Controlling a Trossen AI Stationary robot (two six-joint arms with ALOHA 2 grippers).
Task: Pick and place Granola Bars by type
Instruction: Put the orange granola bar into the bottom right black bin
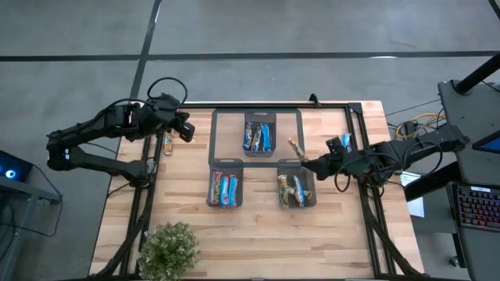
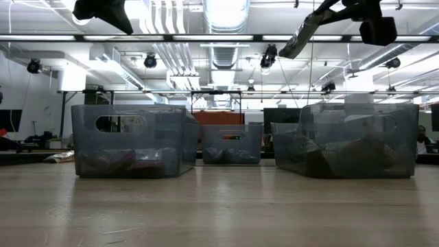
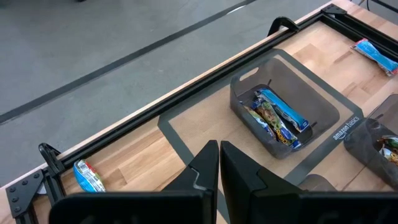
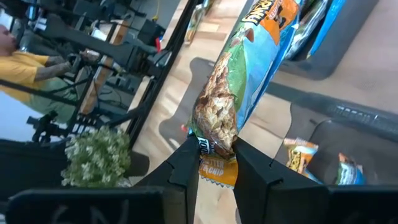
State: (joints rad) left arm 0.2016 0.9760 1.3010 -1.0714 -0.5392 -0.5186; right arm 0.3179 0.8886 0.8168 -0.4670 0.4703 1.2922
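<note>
We read left to right from the rear centre bin (image 1: 259,134). Well left of it, the left gripper (image 1: 186,129) hangs above the table's left edge, fingers (image 3: 205,169) nearly together, holding nothing. One bar (image 1: 167,144) lies loose on the table beside it; in the left wrist view it shows a blue wrapper.

The rear centre bin holds a few blue bars (image 3: 277,116); "amazonbasics" is printed on its wall. In front and left of it, a front left bin (image 1: 224,189) holds red-and-blue bars.

In front and right, a front right bin (image 1: 297,190) holds brownish-gold bars. The right gripper (image 1: 301,163) pinches a granola bar (image 4: 239,87) by one end, just above that bin's back rim. Its wrapper print is only partly readable, maybe a nut picture.

Right of that, a blue bar (image 1: 346,141) lies on the table.

Sorting looks mostly done; one bar in hand, at least two loose.
</note>
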